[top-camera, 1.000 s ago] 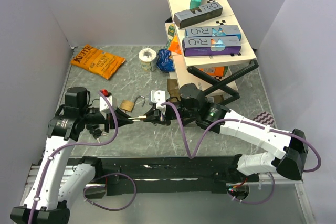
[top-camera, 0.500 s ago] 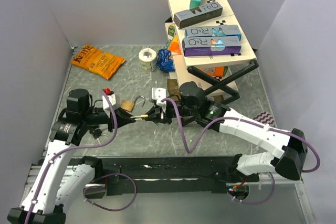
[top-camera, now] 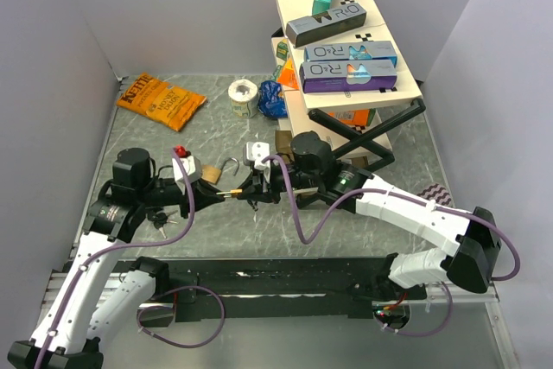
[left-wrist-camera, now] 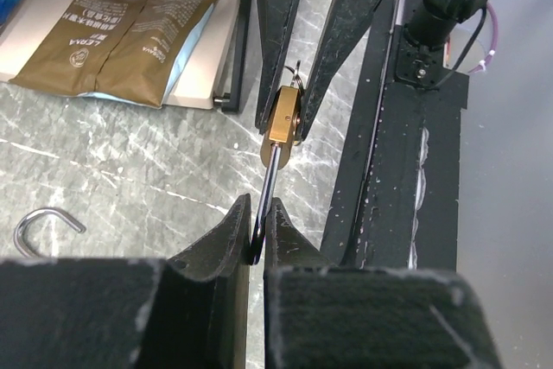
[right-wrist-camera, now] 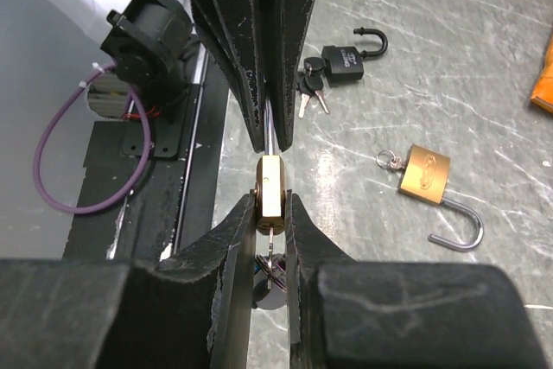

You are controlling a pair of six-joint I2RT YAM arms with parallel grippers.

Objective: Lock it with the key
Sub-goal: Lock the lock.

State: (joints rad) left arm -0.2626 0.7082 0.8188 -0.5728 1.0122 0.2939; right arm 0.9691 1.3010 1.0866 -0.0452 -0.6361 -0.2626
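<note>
Small brass padlock (right-wrist-camera: 270, 183) is held in the air above the counter (top-camera: 285, 231), midway between the two arms and clear of the surface. The right hand (right-wrist-camera: 270, 206) is grasping the brass body across its flat faces. The left hand (left-wrist-camera: 257, 215) is clenched tight on a thin steel bar running out of the body's far end. This bar is taken to be the shackle (left-wrist-camera: 269, 181) seen edge-on. The lock's long axis lies along the line joining the two hands, roughly level, shackle end toward the left hand and keyway end toward the right palm. A key (right-wrist-camera: 271, 258) with its ring is seen at that keyway end, tucked between the right fingers. Whether the shackle is seated or drawn out cannot be told. Judgement: the coming move turns on this shared axis, the shackle being pressed or pulled straight along it. The right hand is nearer the key, but no hand is free to turn it. Elsewhere on the counter, a second brass padlock (right-wrist-camera: 425, 172) and a black padlock (right-wrist-camera: 348, 55) are lying open.
</note>
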